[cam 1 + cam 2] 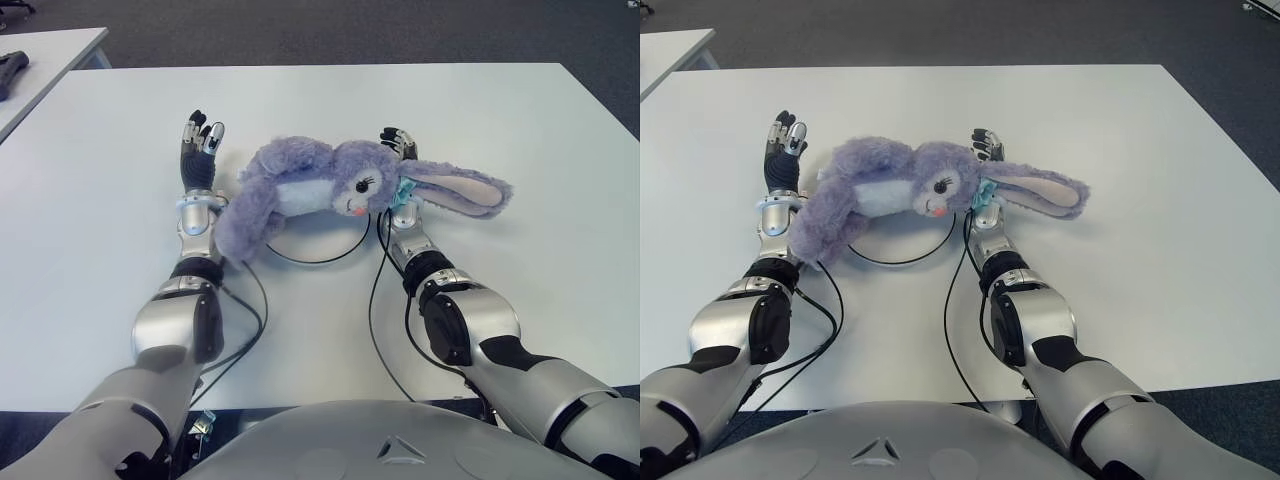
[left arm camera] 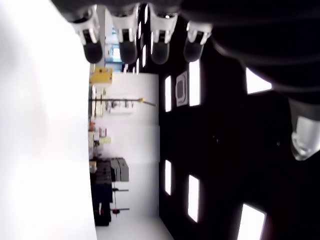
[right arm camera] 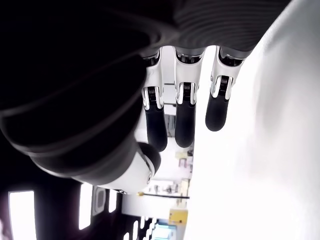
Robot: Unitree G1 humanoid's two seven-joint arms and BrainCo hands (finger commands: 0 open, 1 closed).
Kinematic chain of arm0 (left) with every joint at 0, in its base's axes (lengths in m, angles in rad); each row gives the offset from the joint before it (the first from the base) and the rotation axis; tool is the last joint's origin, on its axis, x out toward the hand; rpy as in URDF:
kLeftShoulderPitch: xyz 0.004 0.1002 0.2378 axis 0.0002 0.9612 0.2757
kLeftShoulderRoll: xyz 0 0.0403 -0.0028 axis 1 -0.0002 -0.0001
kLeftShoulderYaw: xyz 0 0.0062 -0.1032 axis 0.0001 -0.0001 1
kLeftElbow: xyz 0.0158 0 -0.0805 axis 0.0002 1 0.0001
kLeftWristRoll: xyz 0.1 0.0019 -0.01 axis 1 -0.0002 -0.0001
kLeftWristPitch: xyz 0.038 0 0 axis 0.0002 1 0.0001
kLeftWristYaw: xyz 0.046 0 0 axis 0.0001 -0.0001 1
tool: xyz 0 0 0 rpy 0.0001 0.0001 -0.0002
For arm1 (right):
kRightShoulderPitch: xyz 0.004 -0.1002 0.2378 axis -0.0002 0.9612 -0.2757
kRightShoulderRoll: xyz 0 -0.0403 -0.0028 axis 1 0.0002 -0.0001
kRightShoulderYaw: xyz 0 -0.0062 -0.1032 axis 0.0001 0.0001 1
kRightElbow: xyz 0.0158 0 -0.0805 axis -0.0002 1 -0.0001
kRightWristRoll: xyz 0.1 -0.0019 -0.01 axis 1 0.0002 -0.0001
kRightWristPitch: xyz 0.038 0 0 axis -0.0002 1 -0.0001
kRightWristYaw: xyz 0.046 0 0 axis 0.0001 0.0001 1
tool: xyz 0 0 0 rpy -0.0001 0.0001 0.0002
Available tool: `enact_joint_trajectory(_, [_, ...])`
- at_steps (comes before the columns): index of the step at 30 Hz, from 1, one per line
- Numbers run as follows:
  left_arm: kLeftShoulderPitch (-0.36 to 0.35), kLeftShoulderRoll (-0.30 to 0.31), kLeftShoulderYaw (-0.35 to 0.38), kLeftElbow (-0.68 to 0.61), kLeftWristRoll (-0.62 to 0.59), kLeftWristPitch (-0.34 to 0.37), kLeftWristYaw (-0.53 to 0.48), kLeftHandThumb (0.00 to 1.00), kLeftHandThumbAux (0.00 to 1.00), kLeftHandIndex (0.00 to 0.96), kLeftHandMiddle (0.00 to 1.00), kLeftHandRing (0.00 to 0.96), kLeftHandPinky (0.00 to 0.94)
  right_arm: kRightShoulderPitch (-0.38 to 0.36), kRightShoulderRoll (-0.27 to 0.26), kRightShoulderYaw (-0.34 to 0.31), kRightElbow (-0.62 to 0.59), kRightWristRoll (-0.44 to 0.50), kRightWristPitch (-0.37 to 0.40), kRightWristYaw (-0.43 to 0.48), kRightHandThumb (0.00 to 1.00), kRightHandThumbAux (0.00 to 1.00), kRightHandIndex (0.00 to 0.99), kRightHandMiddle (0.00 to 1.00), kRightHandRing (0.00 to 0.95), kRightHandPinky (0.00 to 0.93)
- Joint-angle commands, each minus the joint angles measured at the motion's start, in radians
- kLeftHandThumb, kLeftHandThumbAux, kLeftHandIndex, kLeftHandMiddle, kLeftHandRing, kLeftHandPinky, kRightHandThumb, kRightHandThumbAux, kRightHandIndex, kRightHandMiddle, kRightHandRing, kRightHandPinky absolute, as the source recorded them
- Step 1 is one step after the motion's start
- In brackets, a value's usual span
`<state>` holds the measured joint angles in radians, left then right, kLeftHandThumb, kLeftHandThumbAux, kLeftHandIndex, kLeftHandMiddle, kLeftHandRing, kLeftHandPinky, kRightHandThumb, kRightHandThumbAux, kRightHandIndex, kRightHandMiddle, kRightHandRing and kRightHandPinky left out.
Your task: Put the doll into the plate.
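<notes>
A purple bunny doll (image 1: 330,190) lies across both forearms above the plate (image 1: 318,245) on the white surface. Left hand (image 1: 198,150) and right hand (image 1: 398,142) show open, empty fingers. Next, lowering the doll onto the plate.

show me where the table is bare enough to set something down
The table is bare right of the right hand, along the far edge beyond the plush bunny, and left of the left hand. It is crowded between the forearms, where the bunny lies over the plate and black cables trail.
</notes>
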<state>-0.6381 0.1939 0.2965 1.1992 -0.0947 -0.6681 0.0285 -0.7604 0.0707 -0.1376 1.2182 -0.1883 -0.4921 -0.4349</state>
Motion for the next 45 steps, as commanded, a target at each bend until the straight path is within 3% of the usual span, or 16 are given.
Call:
enact_joint_trajectory(1, [0.208, -0.145, -0.01, 0.121, 0.022, 0.028, 0.083, 0.0, 0.41, 0.0, 0.01, 0.0, 0.0, 0.228, 0.041, -0.019, 0.14, 0.024, 0.091, 0.02, 0.63, 0.901, 0.251, 0.279, 0.243, 0.21])
enact_joint_trajectory(11, [0.246, -0.18, 0.012, 0.132, 0.017, 0.045, 0.059, 0.0, 0.404, 0.0, 0.0, 0.0, 0.0, 0.235, 0.045, -0.025, 0.138, 0.031, 0.082, 0.028, 0.634, 0.897, 0.245, 0.278, 0.241, 0.211])
enact_joint_trajectory(22, [0.257, -0.156, 0.04, 0.132, -0.006, 0.076, -0.003, 0.0, 0.417, 0.0, 0.017, 0.0, 0.005, 0.242, 0.052, -0.031, 0.137, 0.037, 0.065, 0.028, 0.629, 0.901, 0.245, 0.268, 0.235, 0.21])
enact_joint_trajectory(31, [0.243, -0.143, 0.052, 0.133, -0.008, 0.173, -0.006, 0.0, 0.497, 0.0, 0.04, 0.013, 0.005, 0.243, 0.054, -0.03, 0.138, 0.038, 0.061, 0.025, 0.66, 0.905, 0.255, 0.286, 0.243, 0.204])
enact_joint_trajectory(37, [0.234, -0.142, 0.059, 0.133, -0.007, 0.201, -0.012, 0.0, 0.534, 0.0, 0.026, 0.006, 0.0, 0.244, 0.054, -0.03, 0.138, 0.04, 0.055, 0.028, 0.677, 0.905, 0.259, 0.292, 0.253, 0.218])
enact_joint_trajectory(45, [0.223, -0.138, 0.076, 0.134, -0.024, 0.244, -0.024, 0.0, 0.687, 0.0, 0.011, 0.0, 0.005, 0.244, 0.052, -0.029, 0.139, 0.042, 0.054, 0.046, 0.689, 0.905, 0.251, 0.297, 0.259, 0.222])
